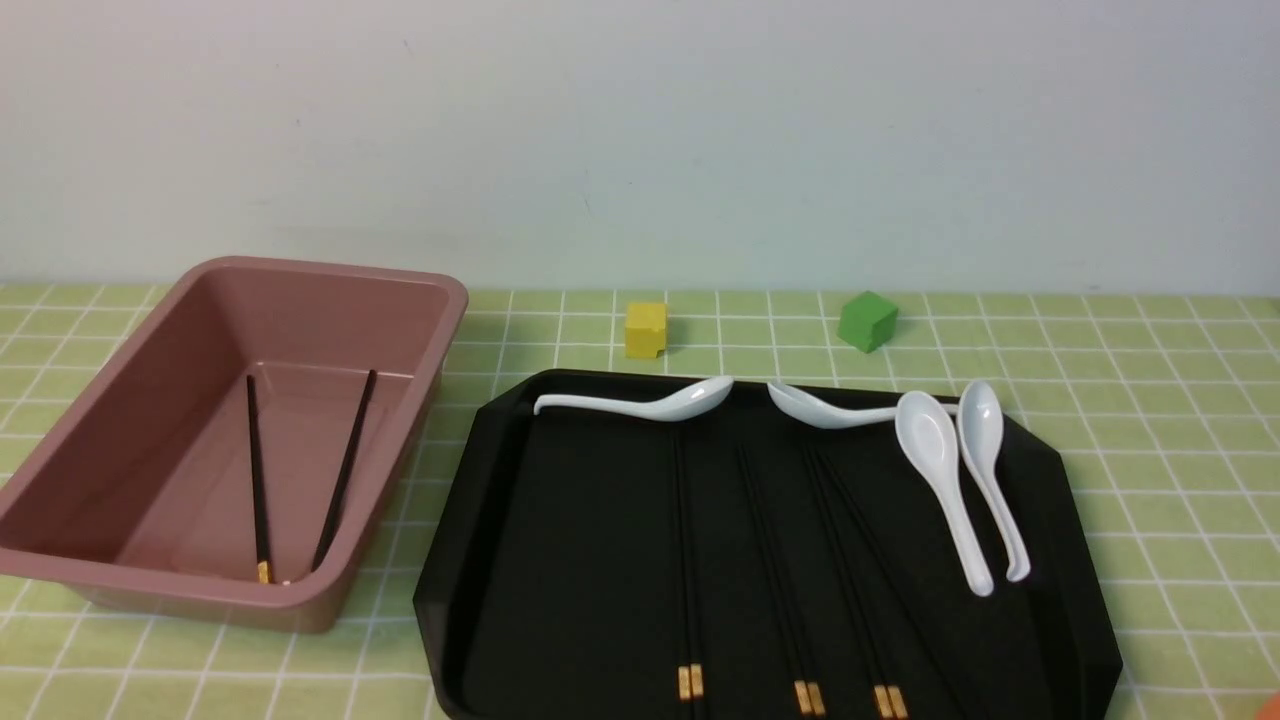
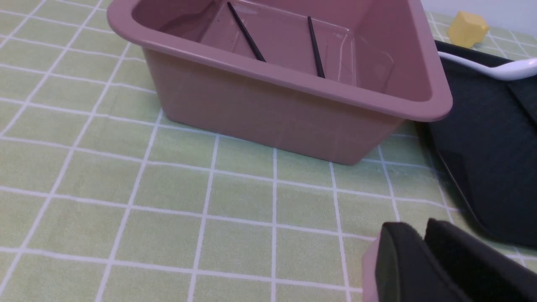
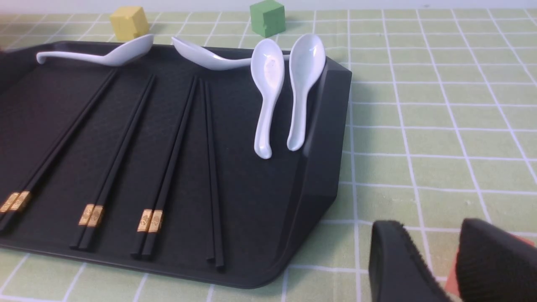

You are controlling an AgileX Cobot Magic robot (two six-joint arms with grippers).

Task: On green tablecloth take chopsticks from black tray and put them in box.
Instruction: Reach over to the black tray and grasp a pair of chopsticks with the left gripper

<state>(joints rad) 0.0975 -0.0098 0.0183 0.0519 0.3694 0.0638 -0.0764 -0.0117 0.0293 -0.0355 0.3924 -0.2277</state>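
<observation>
chopsticks (image 3: 168, 167) in blk tray (image 3: 235, 167) – apart from R hand (image 3: 436, 226), L hand (image 2: 413, 228) near box (image 2: 268, 100)

The front view faces the wall across the tabletop; both wrist views look closer, sharing the black tray (image 3: 251, 188).

Tablecloth (image 1: 1180, 500): yellow-green, white grid. Box (image 1: 250, 590): dusty pink-brown. Tray (image 1: 590, 560): black. Chopsticks (image 3: 168, 167): black, gold bands. Spoons (image 1: 940, 450): white.
</observation>
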